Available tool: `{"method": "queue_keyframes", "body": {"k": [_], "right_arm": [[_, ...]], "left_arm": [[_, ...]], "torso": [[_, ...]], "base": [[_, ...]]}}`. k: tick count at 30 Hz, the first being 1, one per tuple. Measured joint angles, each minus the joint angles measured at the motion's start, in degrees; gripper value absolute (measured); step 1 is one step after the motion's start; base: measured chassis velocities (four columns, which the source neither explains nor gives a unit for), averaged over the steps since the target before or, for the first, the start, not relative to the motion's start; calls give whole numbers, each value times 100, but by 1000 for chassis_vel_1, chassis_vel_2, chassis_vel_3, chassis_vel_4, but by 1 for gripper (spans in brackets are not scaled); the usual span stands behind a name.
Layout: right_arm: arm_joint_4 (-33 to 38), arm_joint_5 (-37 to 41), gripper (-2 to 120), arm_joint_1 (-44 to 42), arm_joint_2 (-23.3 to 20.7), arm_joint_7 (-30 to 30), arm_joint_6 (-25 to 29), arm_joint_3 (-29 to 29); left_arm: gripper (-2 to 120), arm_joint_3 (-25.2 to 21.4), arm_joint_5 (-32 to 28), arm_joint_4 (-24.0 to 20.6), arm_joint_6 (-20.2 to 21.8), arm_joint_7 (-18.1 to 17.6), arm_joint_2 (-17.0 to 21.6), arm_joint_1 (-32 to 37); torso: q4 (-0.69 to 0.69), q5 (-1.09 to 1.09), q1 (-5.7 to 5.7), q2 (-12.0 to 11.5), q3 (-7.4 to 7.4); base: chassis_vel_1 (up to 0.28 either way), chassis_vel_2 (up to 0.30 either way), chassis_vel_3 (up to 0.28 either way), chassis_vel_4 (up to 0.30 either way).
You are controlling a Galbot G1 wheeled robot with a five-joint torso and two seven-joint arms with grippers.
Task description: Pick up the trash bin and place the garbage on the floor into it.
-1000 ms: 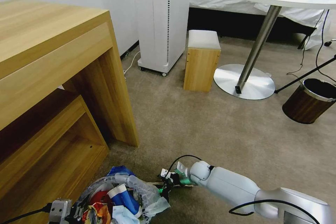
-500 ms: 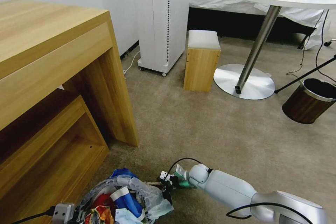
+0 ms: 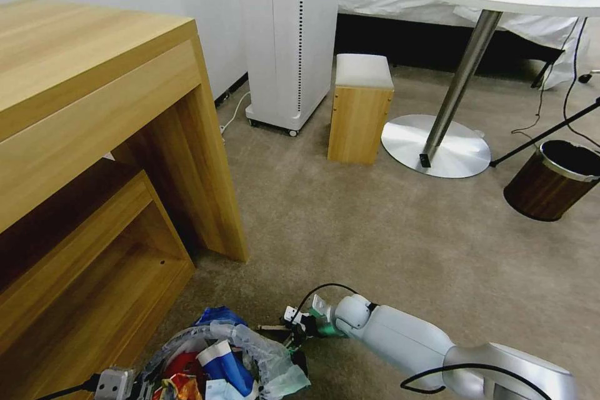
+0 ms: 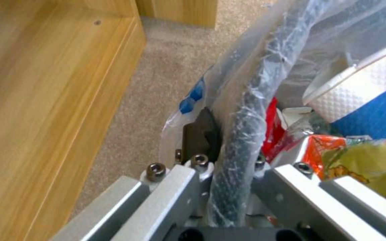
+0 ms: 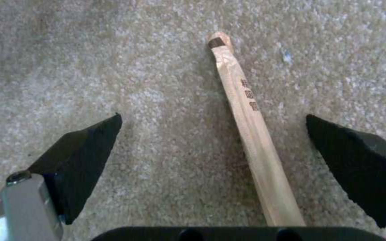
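Observation:
The trash bin (image 3: 253, 339), a dark rim lined with a crinkly whitish bag, hangs low at my near left above the beige carpet floor (image 3: 387, 231). It holds garbage: a blue-white carton (image 3: 226, 367) and red and orange wrappers (image 4: 322, 150). My left gripper (image 4: 233, 147) is shut on the bin's bagged rim (image 4: 246, 110). My right gripper (image 5: 213, 116) is open and points down at the carpet just right of the bin. A thin wooden stick (image 5: 251, 134) lies on the carpet between its black fingers (image 5: 81, 154), touching neither.
A wooden desk (image 3: 94, 137) with a low shelf stands on the left. Farther off are a white tower appliance (image 3: 290, 37), a small wooden stool (image 3: 361, 109), the round table's metal base (image 3: 437, 144) and a brown wood-look bin (image 3: 553, 178). Open carpet lies ahead.
The bin, held by my left gripper, has shifted a little nearer to me. My right arm has crept slightly left over the stick.

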Motion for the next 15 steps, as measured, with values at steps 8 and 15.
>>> {"method": "queue_keyframes", "body": {"k": [8,15], "right_arm": [[23,90,75,66,7,-46,-46,-26],[30,107,47,115,0,-72,-64,-50]], "left_arm": [[0,14,86,-6,-11,2,-56,28],[0,-16,62,5,-22,17,-33,39]], "torso": [[1,0,0,0,1],[1,1,0,0,0]], "base": [[0,0,0,0],[0,0,0,0]]}}
